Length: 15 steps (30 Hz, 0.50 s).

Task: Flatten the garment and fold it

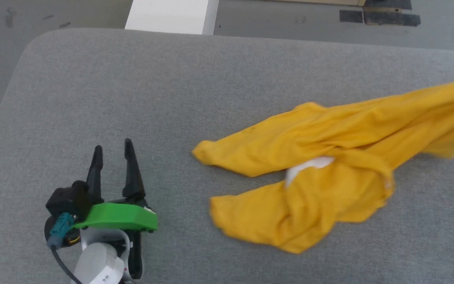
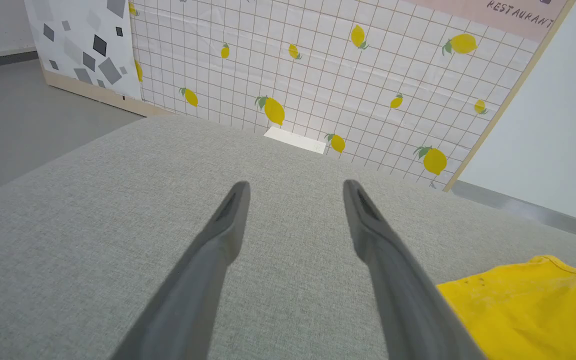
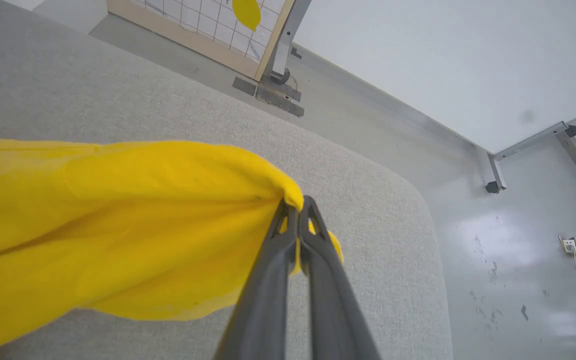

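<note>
The garment (image 1: 321, 173) is a bright yellow shirt, crumpled on the right half of the grey cushion, with a bit of white showing in its folds. Its right end is lifted and stretched toward the head view's right edge. In the right wrist view my right gripper (image 3: 300, 205) is shut on an edge of the garment (image 3: 118, 220), which hangs bunched to the left of the fingers. My left gripper (image 1: 112, 150) rests open at the lower left, well left of the cloth. In the left wrist view the garment (image 2: 533, 305) shows at the lower right, beside the open left gripper (image 2: 295, 192).
The grey padded surface (image 1: 172, 98) has rounded corners, with grey floor beyond its far and left edges. A white block (image 1: 172, 15) stands behind it. A lemon-printed partition (image 2: 343, 75) rises past the far edge. A wall socket and cable (image 3: 570, 247) lie on the floor at right.
</note>
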Available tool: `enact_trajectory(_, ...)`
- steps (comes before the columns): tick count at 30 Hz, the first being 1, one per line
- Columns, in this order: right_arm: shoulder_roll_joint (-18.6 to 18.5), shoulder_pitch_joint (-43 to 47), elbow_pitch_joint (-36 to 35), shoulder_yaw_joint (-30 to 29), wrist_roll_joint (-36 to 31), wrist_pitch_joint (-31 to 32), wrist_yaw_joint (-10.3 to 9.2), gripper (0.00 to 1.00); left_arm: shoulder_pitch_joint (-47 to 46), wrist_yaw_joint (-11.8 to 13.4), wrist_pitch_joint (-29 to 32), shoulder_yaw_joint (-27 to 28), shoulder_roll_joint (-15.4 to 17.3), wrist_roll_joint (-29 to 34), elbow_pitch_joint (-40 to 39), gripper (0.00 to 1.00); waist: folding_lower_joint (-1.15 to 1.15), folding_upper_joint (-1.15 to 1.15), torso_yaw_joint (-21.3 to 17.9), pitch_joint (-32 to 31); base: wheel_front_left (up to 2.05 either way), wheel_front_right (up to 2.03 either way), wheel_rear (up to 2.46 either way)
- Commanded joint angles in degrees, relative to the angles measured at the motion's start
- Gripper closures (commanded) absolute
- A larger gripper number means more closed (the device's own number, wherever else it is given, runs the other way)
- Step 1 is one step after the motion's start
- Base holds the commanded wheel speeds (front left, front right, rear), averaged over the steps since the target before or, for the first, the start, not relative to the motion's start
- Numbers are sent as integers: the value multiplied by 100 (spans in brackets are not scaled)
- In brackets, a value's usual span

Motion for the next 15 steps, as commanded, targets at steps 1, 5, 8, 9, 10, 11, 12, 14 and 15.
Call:
enact_trajectory(1,-61,-204,261,-56,-96,-235,-9,100,-166,11,-27,-61,-17,-40,5,0,0,0,9,118,0,0,0)
enact_trajectory(5,226,-518,1052,-196,-101,-752,-9,85,-263,-21,-27,-156,-18,-58,123,0,0,0,-10,196,0,0,0)
enact_trajectory(8,667,-548,1379,-346,49,-1113,-9,0,-282,-31,-27,-157,-18,-51,185,0,0,0,-88,157,0,0,0)
enact_trajectory(9,789,-510,1418,-390,66,-1229,-9,0,-273,-42,-27,-155,-18,-39,208,0,0,0,-119,129,0,0,0)
enact_trajectory(10,931,-423,1434,-387,93,-1380,-9,0,-259,-60,-27,-155,-18,-26,239,0,0,0,-162,82,0,0,0)
enact_trajectory(11,1059,-334,1424,-396,142,-1504,-9,0,-241,-70,-27,-152,-18,-18,266,0,0,0,-196,36,0,0,0)
enact_trajectory(12,1213,-195,1387,-388,199,-1652,-9,0,-214,-80,-27,-148,-18,-3,298,0,0,0,-247,-24,0,0,0)
enact_trajectory(14,1468,120,1237,-301,298,-1936,-9,0,-162,-99,-27,-131,-18,27,347,0,0,0,-346,-141,0,0,0)
enact_trajectory(15,1589,266,1154,-286,350,-2047,-9,0,-138,-109,-27,-115,-18,37,362,0,0,0,-393,-191,0,0,0)
